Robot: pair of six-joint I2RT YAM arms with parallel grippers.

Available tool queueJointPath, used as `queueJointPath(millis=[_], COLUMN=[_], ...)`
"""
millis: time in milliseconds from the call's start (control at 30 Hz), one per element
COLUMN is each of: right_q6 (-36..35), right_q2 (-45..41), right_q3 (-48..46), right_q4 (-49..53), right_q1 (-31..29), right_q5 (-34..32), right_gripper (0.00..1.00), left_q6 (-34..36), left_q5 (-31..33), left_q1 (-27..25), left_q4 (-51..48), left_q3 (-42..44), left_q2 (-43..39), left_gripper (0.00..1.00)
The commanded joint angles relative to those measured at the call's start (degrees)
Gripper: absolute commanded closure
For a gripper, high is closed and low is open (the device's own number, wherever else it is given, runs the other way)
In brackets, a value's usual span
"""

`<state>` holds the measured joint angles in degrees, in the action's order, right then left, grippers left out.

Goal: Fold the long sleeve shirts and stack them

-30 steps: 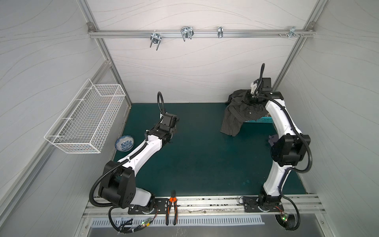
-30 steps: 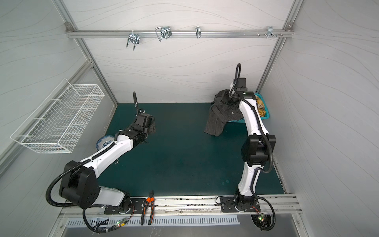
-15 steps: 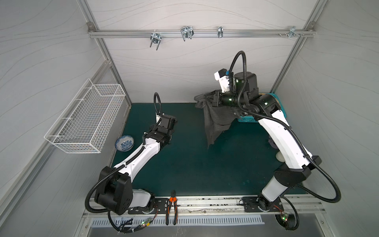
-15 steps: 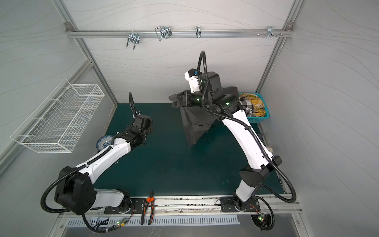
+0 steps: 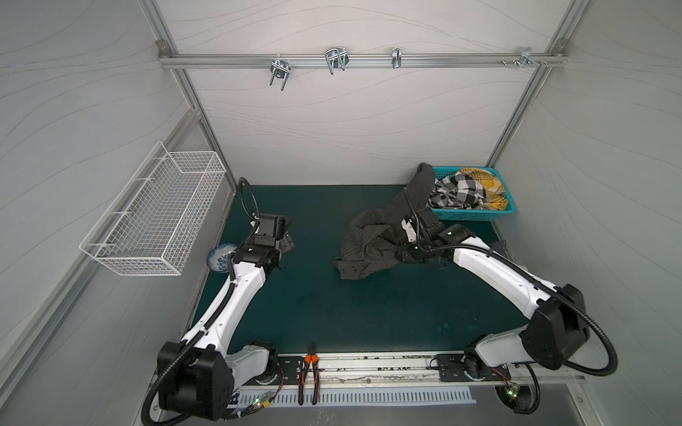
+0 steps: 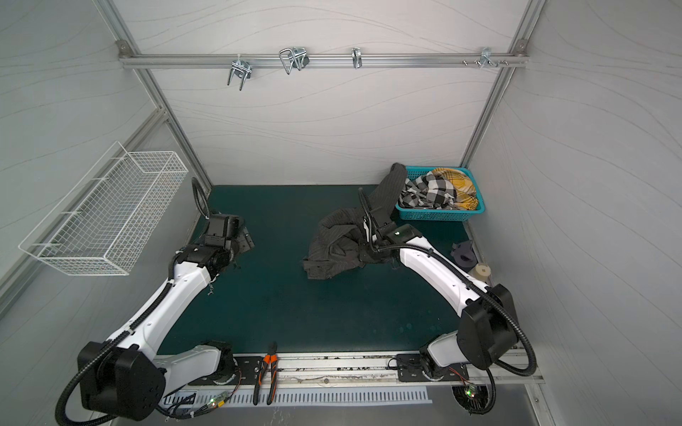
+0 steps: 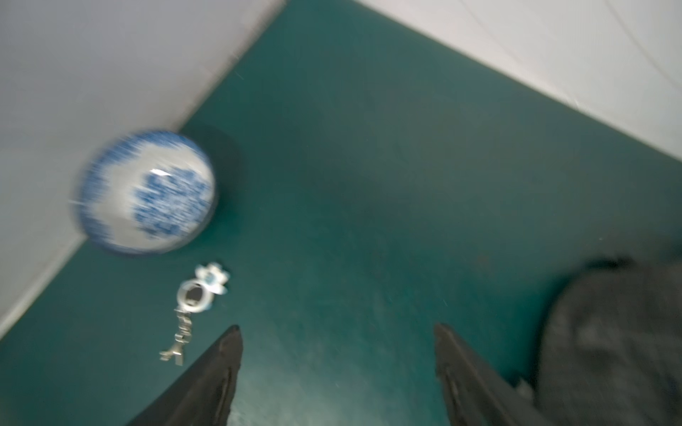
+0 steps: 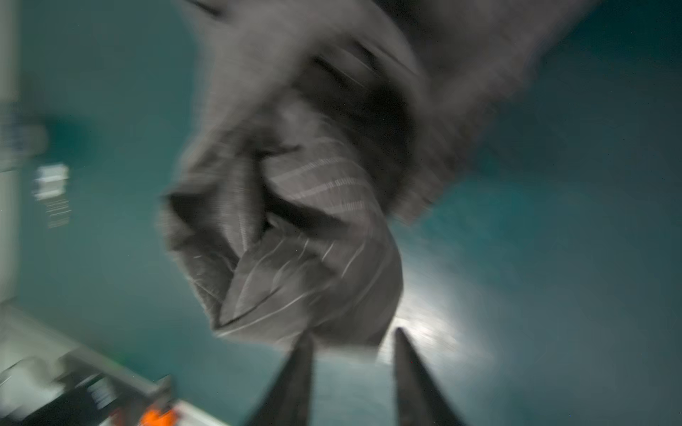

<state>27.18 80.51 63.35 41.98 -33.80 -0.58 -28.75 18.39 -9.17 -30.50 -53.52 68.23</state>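
Note:
One of the long sleeve shirts (image 5: 369, 247) (image 6: 336, 247), dark charcoal with thin pale pinstripes, lies crumpled on the green mat right of centre. One sleeve trails back over the teal basket's corner. My right gripper (image 5: 400, 254) (image 6: 363, 254) is moving well above the mat at the heap's right edge. In the right wrist view its jaws (image 8: 353, 333) stand open with bare mat between them, and the shirt (image 8: 295, 239) lies just past the fingertips. My left gripper (image 5: 286, 241) (image 6: 247, 239) (image 7: 337, 327) hovers open and empty over the mat at the left.
A teal basket (image 5: 472, 214) at the back right holds checked black-white and yellow cloth (image 5: 461, 188). A blue-and-white bowl (image 5: 220, 254) (image 7: 147, 191) and a keyring (image 7: 192, 298) lie by the left wall. Pliers (image 5: 308, 372) rest on the front rail. A wire basket (image 5: 158, 214) hangs on the left wall.
My right arm lifted the shirt from the basket, swung it toward the centre, lowered it onto the mat and opened its jaws. The left arm shifted only slightly.

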Motion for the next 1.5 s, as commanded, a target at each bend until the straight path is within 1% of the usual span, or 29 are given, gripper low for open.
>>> queueJointPath(millis=[0, 33, 67, 133, 167, 267, 333, 367, 467, 567, 633, 700, 767, 833, 933, 967, 1000, 1033, 1067, 1100, 1167, 1233, 1300, 1333, 1367, 1433, 1467], right_q6=[3.0, 4.1, 5.1, 7.3, 7.2, 7.8, 7.7, 8.0, 9.4, 8.5, 8.7, 9.7, 11.6, 13.7, 12.9, 13.3, 13.8, 13.8, 13.5, 13.3, 11.2, 9.1, 7.5, 7.7, 8.0, 9.1, 9.4], right_q2=[-6.5, -7.3, -8.2, -9.0, -9.3, -10.4, -9.3, -8.5, -7.2, -8.9, -10.7, -13.0, -15.0, -16.9, -20.7, -22.5, -24.1, -25.3, -26.6, -27.3, -27.9, -27.3, -26.1, -25.5, -24.8, -23.6, -23.1], right_q3=[-1.7, -2.0, -2.5, -3.2, -3.9, -8.0, -9.4, -9.5, -9.9, -11.2, -11.7, -11.9, -11.9, -12.4, -15.5, -16.8, -18.0, -18.7, -19.5, -19.9, -20.3, -20.3, -20.2, -20.0, -19.5, -18.8, -18.4], right_q4=[2.5, 3.4, 4.1, 5.5, 5.0, 0.7, -1.0, -0.5, 0.8, 0.8, 2.0, 3.6, 5.5, 6.6, 3.8, 2.9, 2.1, 1.3, 0.2, -0.6, -2.4, -4.0, -6.5, -7.3, -8.2, -10.0, -11.1], right_q1=[-1.3, -2.2, -3.1, -3.8, -3.8, -3.6, -2.4, -1.7, 0.8, 2.3, 3.2, 4.0, 3.8, 3.7, 3.7, 3.9, 4.6, 5.6, 7.0, 8.6, 10.8, 11.1, 11.1, 11.1, 10.9, 10.0, 8.8], right_q5=[-10.7, -13.7, -16.2, -18.4, -17.5, -14.2, -10.2, -9.4, -8.4, -7.3, -7.1, -7.3, -9.6, -11.0, -10.9, -11.3, -10.8, -8.9, -5.7, -2.9, 3.0, 6.6, 11.2, 12.7, 14.3, 16.0, 16.4], right_gripper=[0.16, 0.06, 0.01, 0.01, 0.01, 0.01, 0.04, 0.06, 0.10, 0.11, 0.10, 0.06, 0.02, 0.01, 0.01, 0.03, 0.04, 0.04, 0.05, 0.05, 0.05, 0.05, 0.06, 0.06, 0.07, 0.07, 0.07], left_q6=[0.0, 0.2, 0.0, -0.8, -1.0, -3.1, -4.9, -5.4, -4.8, -1.3, 1.4, 3.5, 5.6, 6.7, 7.6, 8.0, 8.7, 9.0, 8.4, 8.0, 7.3, 7.0, 5.5, 4.2, 2.4, -1.1, -2.7], left_q5=[-10.4, -10.8, -11.2, -12.8, -13.4, -15.5, -16.4, -16.5, -14.4, -11.8, -10.4, -8.7, -6.8, -5.7, -0.9, 0.5, 1.2, 2.3, 4.2, 6.3, 9.8, 11.8, 12.5, 11.8, 9.9, 5.3, 1.8], left_q1=[-3.2, -4.6, -6.4, -11.1, -13.2, -19.5, -23.7, -25.3, -31.0, -34.3, -35.2, -35.3, -35.3, -35.3, -35.4, -35.4, -35.4, -35.4, -35.4, -35.3, -35.4, -35.0, -34.0, -33.0, -31.3, -26.9, -24.0], left_q4=[0.7, 0.8, 0.9, 1.1, 1.1, 2.4, 4.4, 4.8, 2.4, 0.6, -1.4, -5.5, -9.3, -11.3, -13.9, -14.9, -15.7, -17.2, -20.4, -22.4, -23.2, -21.8, -20.5, -20.4, -20.3, -19.9, -19.0], left_q3=[-2.3, -2.2, -2.0, -1.9, -1.9, -1.3, -1.5, -2.6, -10.7, -19.6, -25.6, -33.2, -40.4, -46.4, -54.0, -56.1, -58.2, -60.3, -63.6, -66.0, -67.7, -67.8, -67.2, -66.4, -65.0, -59.7, -54.9], left_q2=[2.9, 3.4, 4.1, 5.4, 6.0, 7.4, 9.1, 10.3, 16.5, 23.8, 30.5, 38.1, 43.9, 48.9, 54.1, 55.8, 57.4, 58.7, 59.9, 60.1, 57.1, 51.1, 43.8, 40.3, 36.7, 29.9, 26.6], left_gripper=[0.18, 0.17, 0.16, 0.13, 0.01, 0.01, 0.01, 0.01, 0.01, 0.01, 0.01, 0.01, 0.01, 0.03, 0.14, 0.23, 0.39, 0.57, 0.84, 1.00, 1.00, 1.00, 1.00, 1.00, 1.00, 1.00, 1.00])
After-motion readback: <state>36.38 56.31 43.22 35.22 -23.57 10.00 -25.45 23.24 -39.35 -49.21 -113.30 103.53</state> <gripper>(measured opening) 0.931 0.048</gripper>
